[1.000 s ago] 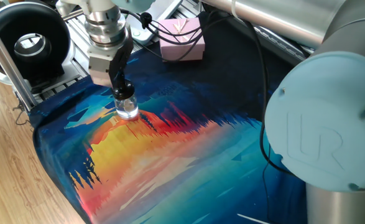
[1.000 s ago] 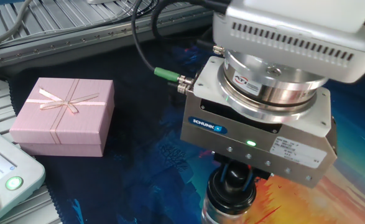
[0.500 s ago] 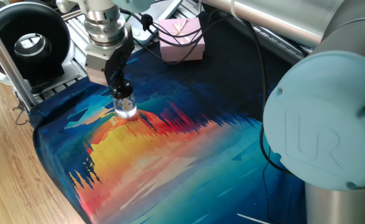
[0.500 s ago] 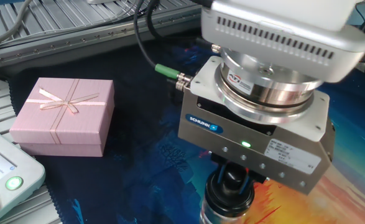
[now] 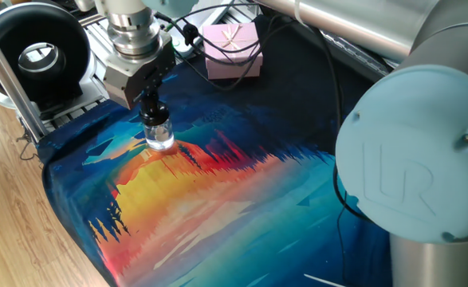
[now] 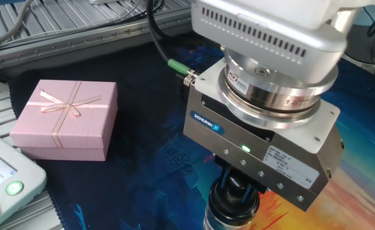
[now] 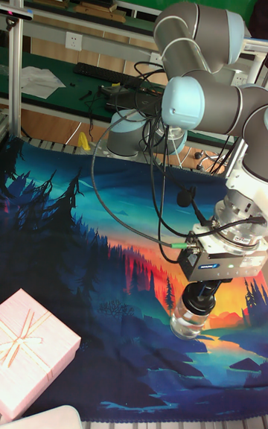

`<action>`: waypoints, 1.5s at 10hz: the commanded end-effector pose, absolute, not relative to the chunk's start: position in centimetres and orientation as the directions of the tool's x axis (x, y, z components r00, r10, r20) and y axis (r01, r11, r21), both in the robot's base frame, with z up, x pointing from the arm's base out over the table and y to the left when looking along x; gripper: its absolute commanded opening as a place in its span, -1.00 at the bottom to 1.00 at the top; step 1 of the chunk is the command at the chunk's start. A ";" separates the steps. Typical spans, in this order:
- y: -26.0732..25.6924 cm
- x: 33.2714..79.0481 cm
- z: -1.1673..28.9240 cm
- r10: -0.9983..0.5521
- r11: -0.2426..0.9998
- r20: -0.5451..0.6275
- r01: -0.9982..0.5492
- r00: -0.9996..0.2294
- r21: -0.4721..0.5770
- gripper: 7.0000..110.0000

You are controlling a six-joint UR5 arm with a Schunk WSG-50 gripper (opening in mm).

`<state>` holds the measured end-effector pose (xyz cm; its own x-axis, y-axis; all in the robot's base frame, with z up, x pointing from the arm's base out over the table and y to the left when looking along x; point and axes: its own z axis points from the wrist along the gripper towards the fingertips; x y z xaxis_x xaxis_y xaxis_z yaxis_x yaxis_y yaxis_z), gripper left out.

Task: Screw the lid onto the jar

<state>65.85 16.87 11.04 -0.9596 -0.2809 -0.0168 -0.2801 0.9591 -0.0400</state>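
So the gripper (image 5: 155, 110) is pointing straight down over the jar (image 5: 160, 137), which stands upright on the colourful sunset-and-forest mat (image 5: 218, 199) covering the table, near the mat's far left part in one fixed view. The fingers (image 5: 149, 105) are dark and come down right onto the top of the jar, pinching the black lid (image 7: 196, 299) that sits on the jar's neck (the lid itself is mostly hidden between them, so how far it's threaded on I can't tell). In the tall fixed view the jar (image 7: 187, 322) shows as a clear rounded glass body directly under the gripper (image 7: 201, 295), with its base on the mat (image 7: 82, 250).

From the other fixed view you mostly get the silver gripper body with a lit green dot on its side, and only the dark lid area (image 6: 233, 203) peeking out underneath at the bottom edge.

The pink gift box (image 6: 66, 119) with a ribbon bow sits well apart from the jar, near the mat's edge, closed. A green-tipped cable plug (image 6: 178, 67) sticks out beside the gripper body.
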 end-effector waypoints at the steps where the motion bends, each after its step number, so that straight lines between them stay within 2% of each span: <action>1: 17.2 65.2 11.4 -0.228 0.973 0.017 -0.229 -0.973 -0.022 -0.71; 2: 17.2 65.1 11.4 -0.242 0.970 0.024 -0.242 -0.970 -0.016 -0.71; 3: 17.4 65.2 11.4 -0.251 0.968 0.022 -0.251 -0.968 -0.008 -0.28; 8: 16.8 65.8 11.9 -0.321 0.946 0.025 -0.322 -0.947 -0.035 -0.28; 10: 17.4 66.1 12.3 -0.429 0.903 0.017 -0.430 -0.903 -0.009 -0.28; 15: 16.7 66.4 11.8 -0.683 0.729 0.032 -0.683 -0.730 -0.034 -0.28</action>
